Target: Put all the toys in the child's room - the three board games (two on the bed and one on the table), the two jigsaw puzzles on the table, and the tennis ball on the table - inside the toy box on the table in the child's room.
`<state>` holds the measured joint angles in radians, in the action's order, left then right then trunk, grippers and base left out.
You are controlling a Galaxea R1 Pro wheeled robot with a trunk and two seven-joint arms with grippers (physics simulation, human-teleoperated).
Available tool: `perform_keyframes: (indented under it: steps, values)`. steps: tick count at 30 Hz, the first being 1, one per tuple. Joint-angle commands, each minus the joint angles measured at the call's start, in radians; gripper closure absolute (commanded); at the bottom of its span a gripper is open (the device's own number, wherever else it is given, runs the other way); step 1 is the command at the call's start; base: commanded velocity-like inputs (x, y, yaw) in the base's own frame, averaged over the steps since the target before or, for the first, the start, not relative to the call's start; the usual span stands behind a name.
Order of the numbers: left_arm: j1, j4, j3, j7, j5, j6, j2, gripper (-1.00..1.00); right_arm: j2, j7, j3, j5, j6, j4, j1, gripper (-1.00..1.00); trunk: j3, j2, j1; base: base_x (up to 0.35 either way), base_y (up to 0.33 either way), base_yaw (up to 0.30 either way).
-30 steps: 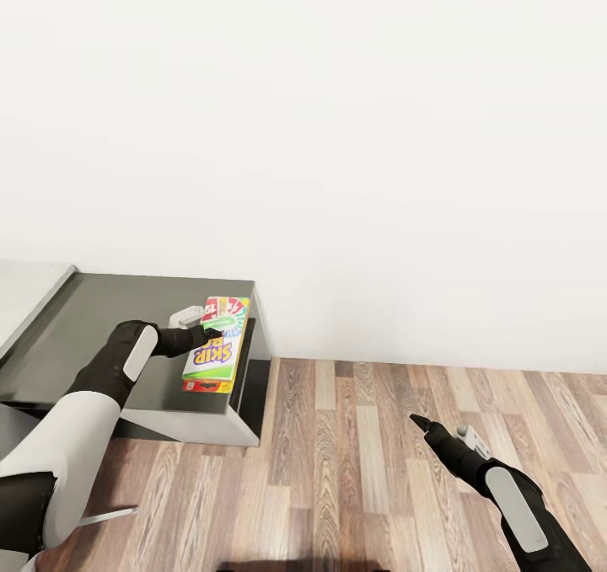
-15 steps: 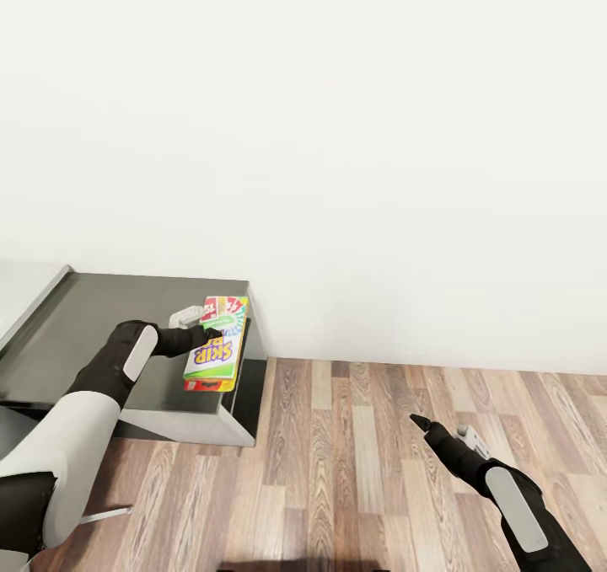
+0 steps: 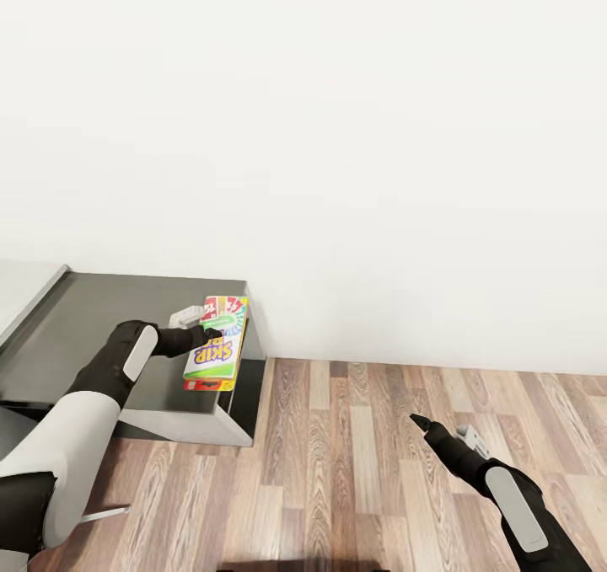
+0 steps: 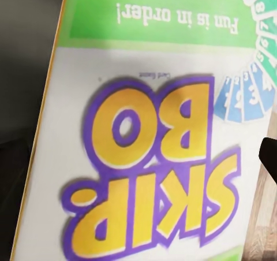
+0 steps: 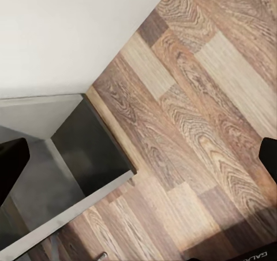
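Leftward drifts dark cabinet [image 3: 101, 336] beneath gripped glossy board game [image 3: 217, 343].

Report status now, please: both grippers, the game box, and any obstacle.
Left gripper shut on Skip-Bo board game, carried above dark cabinet. Right gripper empty over wood floor, open or shut unclear. Toy box not sighted.

A low cabinet [image 3: 101, 336] with a dark grey top sits at the lower left of the frame, against a plain white wall [image 3: 337, 134]. Wood-plank flooring [image 3: 354, 471] in mixed browns spreads across the bottom, right of it.
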<state>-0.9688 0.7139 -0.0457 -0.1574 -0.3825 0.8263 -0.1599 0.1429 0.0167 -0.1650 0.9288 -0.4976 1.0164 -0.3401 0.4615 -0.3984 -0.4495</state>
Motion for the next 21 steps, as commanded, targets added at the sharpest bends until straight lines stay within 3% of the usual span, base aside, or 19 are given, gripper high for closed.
perform_keyframes:
  steps: [1,21]
  values:
    - [-0.001,0.000,-0.003,-0.007,0.006,0.005,0.000,-1.00,0.000,0.002,-0.002,0.001,-0.006,0.001,0.000,-1.00,0.001,-0.002,-0.001,0.000,-0.002,0.000]
    - [-0.001,0.000,-0.003,-0.007,0.006,0.005,0.000,-1.00,0.000,0.003,-0.004,0.010,-0.009,0.001,0.000,-1.00,0.001,-0.002,-0.001,0.000,0.000,0.000]
